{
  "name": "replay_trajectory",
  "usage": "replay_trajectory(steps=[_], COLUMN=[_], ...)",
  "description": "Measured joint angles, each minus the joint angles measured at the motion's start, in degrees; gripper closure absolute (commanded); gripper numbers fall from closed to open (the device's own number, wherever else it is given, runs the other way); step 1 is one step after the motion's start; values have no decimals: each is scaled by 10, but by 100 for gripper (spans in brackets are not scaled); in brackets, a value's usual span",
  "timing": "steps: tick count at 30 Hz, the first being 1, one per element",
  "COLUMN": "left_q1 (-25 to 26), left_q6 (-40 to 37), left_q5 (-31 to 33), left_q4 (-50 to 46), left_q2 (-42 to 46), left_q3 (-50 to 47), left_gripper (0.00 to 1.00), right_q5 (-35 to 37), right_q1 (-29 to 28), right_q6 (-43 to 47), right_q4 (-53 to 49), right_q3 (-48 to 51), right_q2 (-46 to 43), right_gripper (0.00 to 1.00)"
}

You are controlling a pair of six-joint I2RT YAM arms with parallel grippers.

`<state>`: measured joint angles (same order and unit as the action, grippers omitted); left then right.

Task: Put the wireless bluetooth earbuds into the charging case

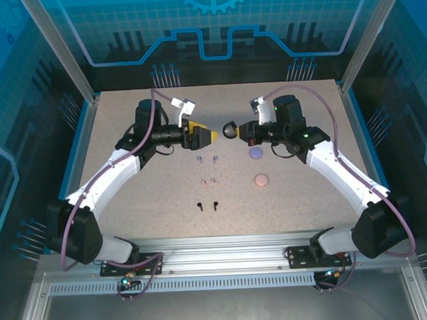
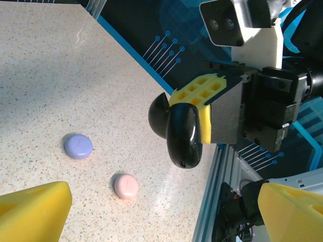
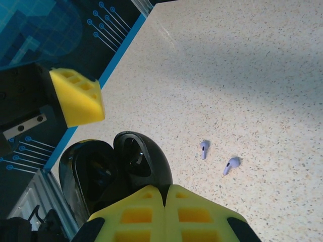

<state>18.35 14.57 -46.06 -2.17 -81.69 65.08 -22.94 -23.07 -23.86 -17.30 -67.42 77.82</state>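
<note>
Right fingers (image 3: pixel 136 212) clamp the opened glossy black round charging case (image 2: pixel 181 133) aloft; left fingers (image 2: pixel 35 209), spread empty, likely must next take the case from them in mid-air.

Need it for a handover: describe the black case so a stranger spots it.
Above the far middle of the speckled table, the right arm's yellow fingers pinch the black case. It is glossy, open and airborne; the lavender case and pink case lie closed, flat.
</note>
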Motion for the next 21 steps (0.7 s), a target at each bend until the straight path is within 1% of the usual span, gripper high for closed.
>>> replay_trajectory(steps=[12,21], left_q1=[0,0], left_q6=[-96,-151], left_q5=[-53,-94], left_q4=[-139,-228], left_q2=[-76,-107], left_q3=[121,170], left_gripper=[3,3], right_q5=[-10,-17], right_q1=[0,-15], right_q6=[110,169], right_q4=[-66,-103], right_q3=[-69,-131], right_q2=[28,68], right_gripper=[100,100])
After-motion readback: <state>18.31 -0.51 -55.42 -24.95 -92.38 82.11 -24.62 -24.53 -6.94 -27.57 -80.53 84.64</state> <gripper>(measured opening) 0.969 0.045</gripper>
